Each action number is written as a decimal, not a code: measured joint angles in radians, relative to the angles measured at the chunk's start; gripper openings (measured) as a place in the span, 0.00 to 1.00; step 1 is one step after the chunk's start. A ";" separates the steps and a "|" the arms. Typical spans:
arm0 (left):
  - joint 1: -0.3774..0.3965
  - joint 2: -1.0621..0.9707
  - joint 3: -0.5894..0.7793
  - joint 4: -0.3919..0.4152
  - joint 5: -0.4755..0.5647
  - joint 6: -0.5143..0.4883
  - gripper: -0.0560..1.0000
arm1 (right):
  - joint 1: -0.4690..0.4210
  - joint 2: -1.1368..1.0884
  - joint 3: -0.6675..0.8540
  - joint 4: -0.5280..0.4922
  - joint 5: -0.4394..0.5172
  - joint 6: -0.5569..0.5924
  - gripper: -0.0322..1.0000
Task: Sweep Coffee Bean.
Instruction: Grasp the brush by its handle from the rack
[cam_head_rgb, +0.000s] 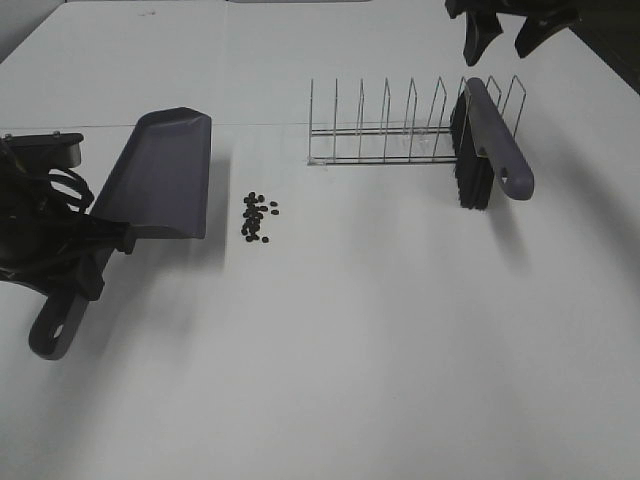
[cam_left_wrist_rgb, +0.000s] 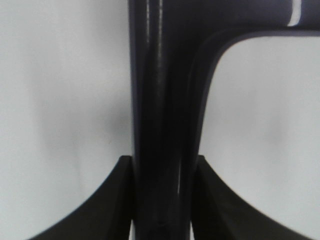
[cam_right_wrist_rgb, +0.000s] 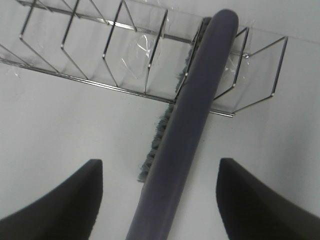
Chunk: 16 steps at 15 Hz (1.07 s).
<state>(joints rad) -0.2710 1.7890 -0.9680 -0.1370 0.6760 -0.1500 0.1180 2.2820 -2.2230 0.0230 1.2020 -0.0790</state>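
While left claw (cam_left_wrist_rgb: 162, 167) clamps dustpan (cam_head_rgb: 165, 170), coffee beans lie apart.

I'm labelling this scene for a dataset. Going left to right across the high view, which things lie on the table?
In order: dustpan → beans → rack → brush, which stands in the rack's right end.

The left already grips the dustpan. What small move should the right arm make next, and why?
Probably lower the right gripper onto the brush handle and close. Its jaws are open on either side of the handle without touching it, and the brush rests in the rack. The left gripper is shut on the dustpan beside the beans, so only the brush is missing.
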 joint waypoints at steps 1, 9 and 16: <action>0.000 0.000 0.000 -0.001 0.000 0.000 0.31 | 0.000 0.030 -0.010 -0.005 0.008 0.008 0.62; 0.000 0.000 0.000 -0.001 0.001 0.000 0.31 | 0.000 0.163 -0.018 -0.023 -0.093 0.037 0.62; 0.000 0.000 0.000 -0.001 0.001 0.000 0.30 | -0.004 0.238 -0.021 -0.086 -0.140 0.096 0.44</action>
<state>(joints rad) -0.2710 1.7890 -0.9680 -0.1380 0.6770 -0.1500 0.1140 2.5200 -2.2440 -0.0630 1.0620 0.0170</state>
